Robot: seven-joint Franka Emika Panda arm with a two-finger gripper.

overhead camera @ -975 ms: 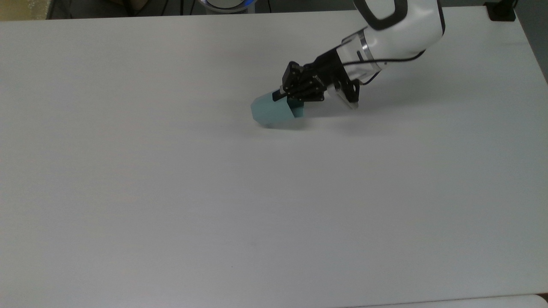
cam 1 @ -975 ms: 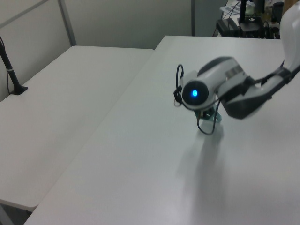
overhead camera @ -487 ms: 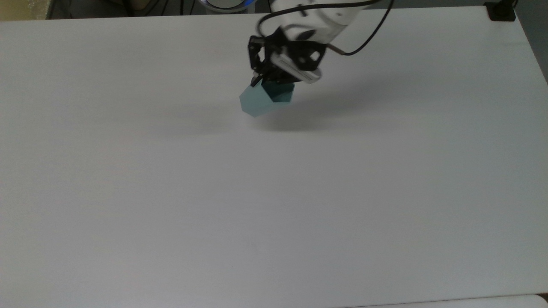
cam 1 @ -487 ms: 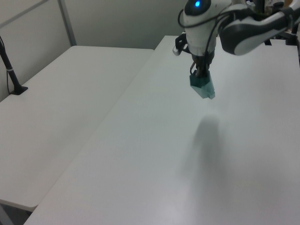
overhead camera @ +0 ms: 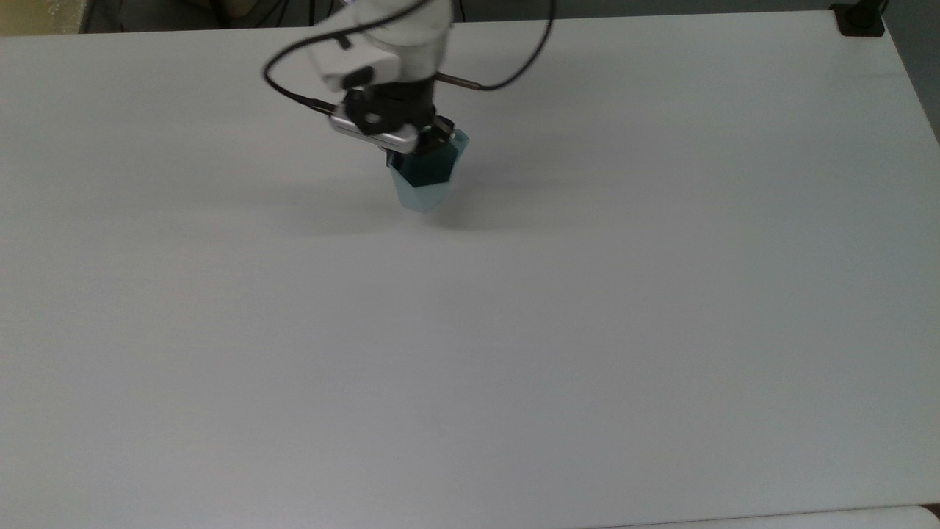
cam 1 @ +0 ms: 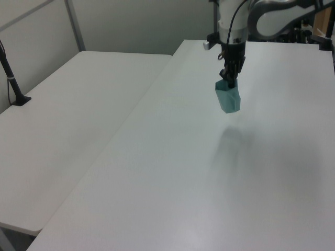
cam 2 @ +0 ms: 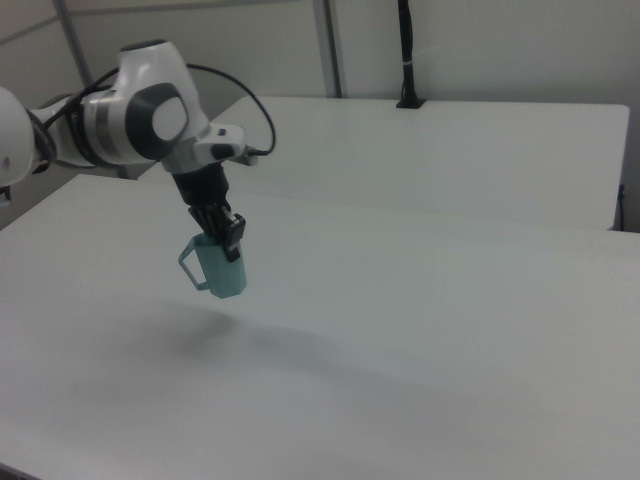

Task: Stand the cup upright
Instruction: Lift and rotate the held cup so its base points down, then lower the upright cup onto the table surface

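Surface: white table (overhead camera: 514,353) spreads wide under me, with a second white table (cam 2: 480,150) behind it in the right view.
Claw: my gripper (overhead camera: 418,147) points down, fingers pinching the rim wall of the cup (overhead camera: 424,176).
Claw, other views: my gripper (cam 1: 229,78) hangs above the far part of the table (cam 1: 172,172) in the left view; in the right view my gripper (cam 2: 226,232) sits at the right view's left.
Cup: the cup (cam 2: 220,268) hangs in the air off the table (cam 2: 420,340), mouth up, narrow base down, tilted slightly.
Handle: sticks out toward the right view's left.
Cup, left view: the cup (cam 1: 229,98) hangs clear above its shadow (cam 1: 230,144).
Cable: black cable (overhead camera: 514,70) loops off my wrist.
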